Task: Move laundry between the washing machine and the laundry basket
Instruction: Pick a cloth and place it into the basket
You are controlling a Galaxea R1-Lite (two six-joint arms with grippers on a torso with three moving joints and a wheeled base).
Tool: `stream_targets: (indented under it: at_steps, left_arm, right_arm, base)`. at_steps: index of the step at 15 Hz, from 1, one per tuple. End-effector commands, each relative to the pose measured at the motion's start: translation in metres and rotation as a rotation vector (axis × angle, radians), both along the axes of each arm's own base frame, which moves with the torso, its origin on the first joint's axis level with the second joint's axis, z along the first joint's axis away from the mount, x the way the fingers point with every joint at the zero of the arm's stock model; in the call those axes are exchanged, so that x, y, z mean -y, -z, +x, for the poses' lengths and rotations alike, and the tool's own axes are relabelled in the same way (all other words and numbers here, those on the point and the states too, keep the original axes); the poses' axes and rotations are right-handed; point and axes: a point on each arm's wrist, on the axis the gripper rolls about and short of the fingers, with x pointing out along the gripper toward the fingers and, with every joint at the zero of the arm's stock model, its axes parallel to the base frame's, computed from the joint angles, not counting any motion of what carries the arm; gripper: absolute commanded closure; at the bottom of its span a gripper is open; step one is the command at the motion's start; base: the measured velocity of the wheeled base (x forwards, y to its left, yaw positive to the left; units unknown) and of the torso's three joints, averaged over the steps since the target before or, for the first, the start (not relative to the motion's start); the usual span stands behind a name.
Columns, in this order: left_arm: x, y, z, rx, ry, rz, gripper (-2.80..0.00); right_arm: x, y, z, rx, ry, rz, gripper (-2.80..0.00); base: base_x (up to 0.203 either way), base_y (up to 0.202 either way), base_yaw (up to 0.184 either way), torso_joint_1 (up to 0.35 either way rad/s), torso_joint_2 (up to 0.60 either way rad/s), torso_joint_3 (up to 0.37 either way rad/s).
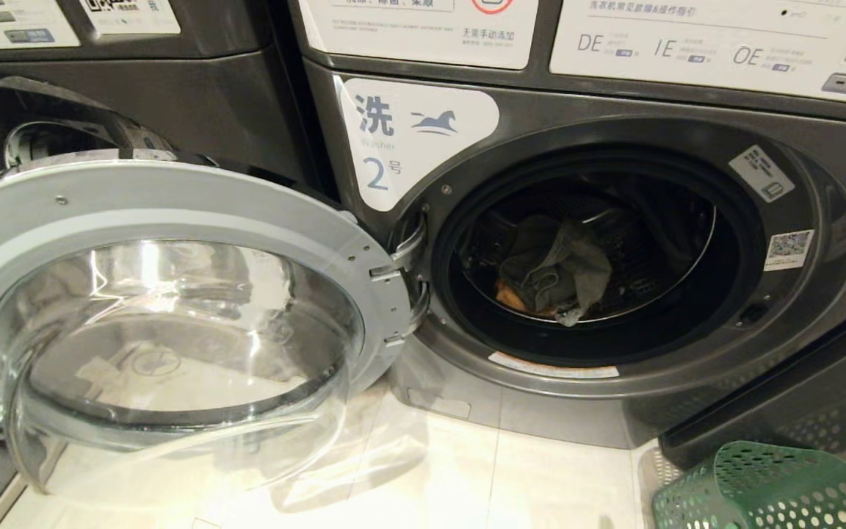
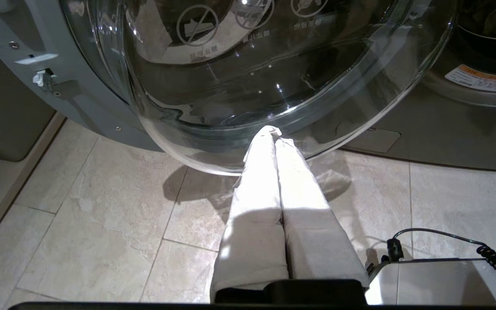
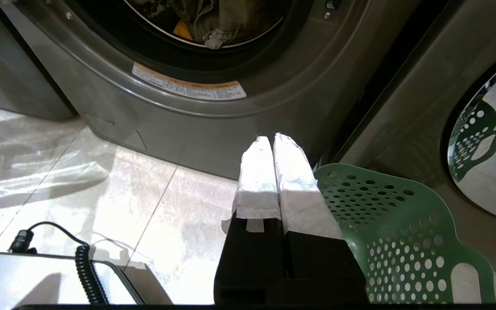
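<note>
Two tools, left (image 2: 274, 134) and right (image 3: 272, 140), hang pressed together, empty. Dull grey-green cloth laundry (image 1: 557, 270) lies in my dark grey front-loading washing machine (image 1: 819, 353); green perforated plastic basket (image 1: 768, 485) waits at its right foot. I judge unloading unstarted: next, reach into the drum.
</note>
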Motion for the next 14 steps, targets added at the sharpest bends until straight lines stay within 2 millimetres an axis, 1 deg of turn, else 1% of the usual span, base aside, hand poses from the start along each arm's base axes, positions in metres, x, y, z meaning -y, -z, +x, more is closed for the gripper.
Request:
stream_targets:
  at_steps: [1, 14]
  left_arm:
    - [-0.0001, -0.0001, 0.0001, -0.001, -0.003, -0.008, 0.0]
    - [-0.0001, -0.0001, 0.0002, -0.003, -0.006, -0.019, 0.0]
  right_arm:
    - [0.0, -0.0002, 0.0001, 0.0, 0.001, -0.001, 0.0]
    - [0.0001, -0.0016, -0.0001, 0.008, 0.005, -0.01, 0.0]
  base:
    - [0.0, 0.0, 0.0, 0.003, 0.01, -0.202]
    - [0.0, 0.0, 0.0, 0.002, 0.0, -0.195]
